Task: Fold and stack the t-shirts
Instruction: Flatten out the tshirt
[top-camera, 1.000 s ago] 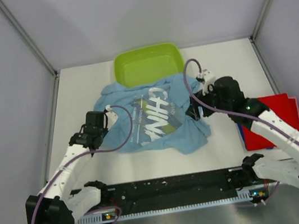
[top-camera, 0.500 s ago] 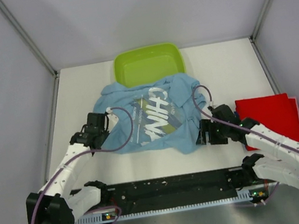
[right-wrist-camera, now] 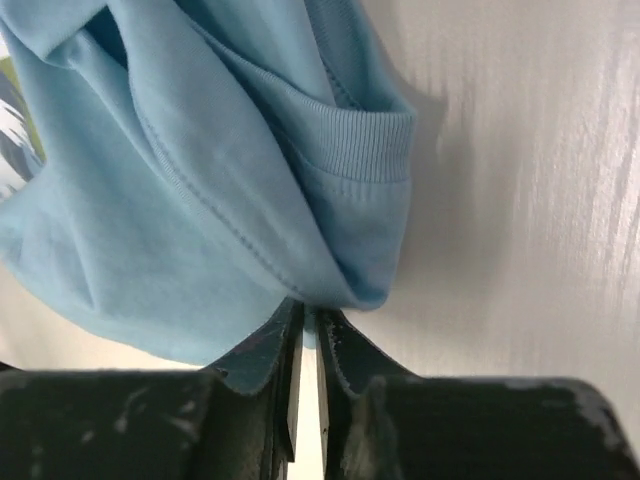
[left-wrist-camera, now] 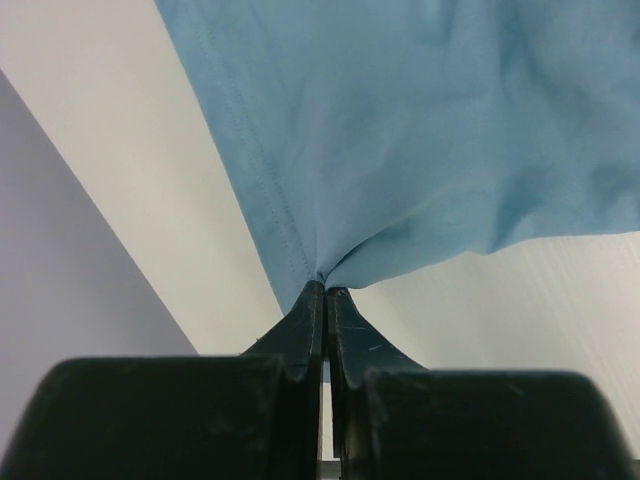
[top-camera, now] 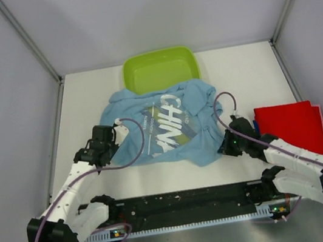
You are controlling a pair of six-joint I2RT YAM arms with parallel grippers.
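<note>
On the white table (top-camera: 85, 102), the light blue t-shirt (top-camera: 162, 127) lies in a crumpled heap in the middle. Its far edge touches the green basin (top-camera: 159, 69). The white letters (top-camera: 170, 119) on it face up.

My left gripper (left-wrist-camera: 325, 290) is at the shirt's left side. Its jaws are squeezed tight on the stitched edge, and the cloth puckers right at the tips. My right gripper (right-wrist-camera: 308, 312) is at the shirt's right side. Its jaws are almost fully closed too, pinching a fold of cloth just below a ribbed band (right-wrist-camera: 365, 150). It has several layers there, not just one, I think.

The red t-shirt (top-camera: 292, 128) sits folded, just beside my right arm.

I think the job now is to spread the blue shirt flat, so it can be folded. To do this well, I should pull both sides apart slowly and evenly, staying low over the table. If one side goes faster, the shirt will twist. I should stop when the cloth goes smooth, because a hard tug could slip it out of the jaws. My right arm must also stay off the red shirt so it does not get messed up.
</note>
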